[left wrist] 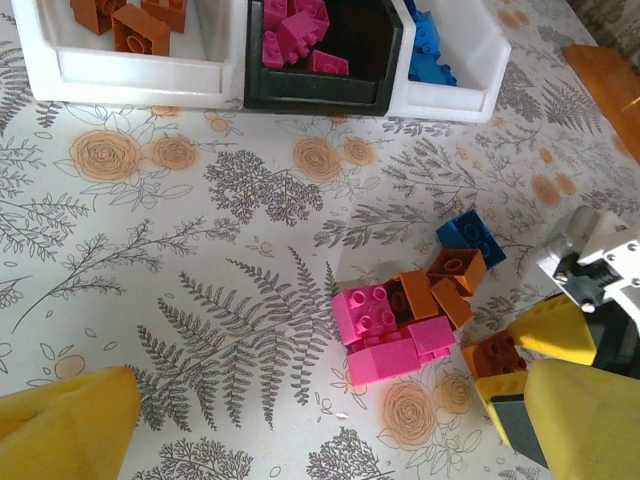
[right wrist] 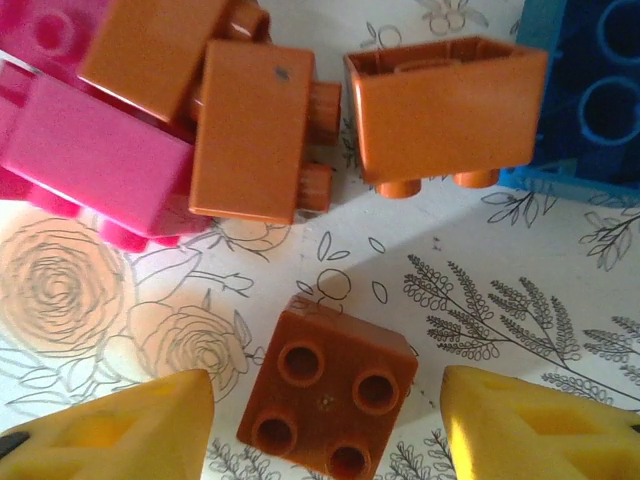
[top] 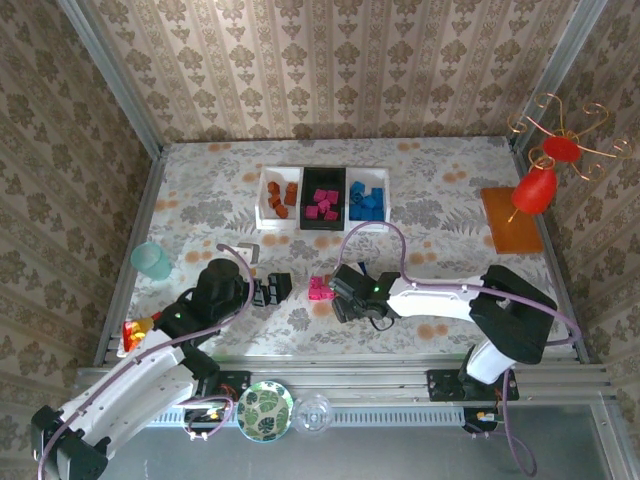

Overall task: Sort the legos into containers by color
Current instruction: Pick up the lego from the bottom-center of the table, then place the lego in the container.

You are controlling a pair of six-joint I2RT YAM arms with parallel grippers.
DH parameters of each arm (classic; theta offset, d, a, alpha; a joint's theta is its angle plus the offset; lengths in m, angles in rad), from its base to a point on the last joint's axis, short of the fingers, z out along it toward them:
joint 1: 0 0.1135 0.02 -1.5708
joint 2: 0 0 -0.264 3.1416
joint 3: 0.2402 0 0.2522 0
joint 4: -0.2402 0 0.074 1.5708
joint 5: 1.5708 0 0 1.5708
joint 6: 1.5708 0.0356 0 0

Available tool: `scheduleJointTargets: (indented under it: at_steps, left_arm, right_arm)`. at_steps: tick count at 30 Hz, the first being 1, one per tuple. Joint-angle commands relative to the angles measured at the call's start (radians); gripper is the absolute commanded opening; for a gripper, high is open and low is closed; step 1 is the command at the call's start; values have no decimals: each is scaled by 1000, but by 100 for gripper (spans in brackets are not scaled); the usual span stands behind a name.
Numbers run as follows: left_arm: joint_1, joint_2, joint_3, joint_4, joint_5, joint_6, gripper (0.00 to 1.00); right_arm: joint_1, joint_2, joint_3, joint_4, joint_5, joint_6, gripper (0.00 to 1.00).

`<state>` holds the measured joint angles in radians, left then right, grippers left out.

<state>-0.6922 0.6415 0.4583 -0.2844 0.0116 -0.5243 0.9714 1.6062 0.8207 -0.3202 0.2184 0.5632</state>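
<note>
Where the right gripper [top: 350,292] overlaps the loose pile [left wrist: 400,320] from above, you must count from the wrist views: four orange-brown bricks [left wrist: 457,266], one blue brick [left wrist: 470,238], and about three overlapping pink bricks [left wrist: 366,312], hard to separate. Three containers [left wrist: 140,78] stand beyond, each holding one color. The right arm stretches low to the left, fingers apart and straddling one orange-brown brick [right wrist: 328,400] without touching it. The left gripper [top: 272,290] hangs wide open beside the pile.
</note>
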Motion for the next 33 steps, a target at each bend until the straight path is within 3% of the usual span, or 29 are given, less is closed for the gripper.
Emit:
scheduleJointTargets:
  at_steps: [1,4,12,17,20,26,33]
  left_arm:
    - [8,-11,-7,7,13,-15,100]
    - [9,-17,-7,0,12,-13,100]
    - [12,-29,-1,-17,-1,-6,100]
    - [15,-36,0,-27,-4,7,100]
    - [15,-35,8,-39,-15,17,100]
    - [15,-58,28,-96,-76,13,100]
    - [16,-64,46,-133,-69,18,100]
  right_arm:
    - [1,26,15,13,39,32,60]
    - [1,33,13,21,39,29,55]
    - [0,-45,-27,61,30,-33,28]
    - [0,-168,-17,91,-41,-115,25]
    - [-5,-167,57,103,-91,-183,24]
    - [-83,19,313,147,-160,-257,24]
    - [-199,394,761,93,-214,-248,24]
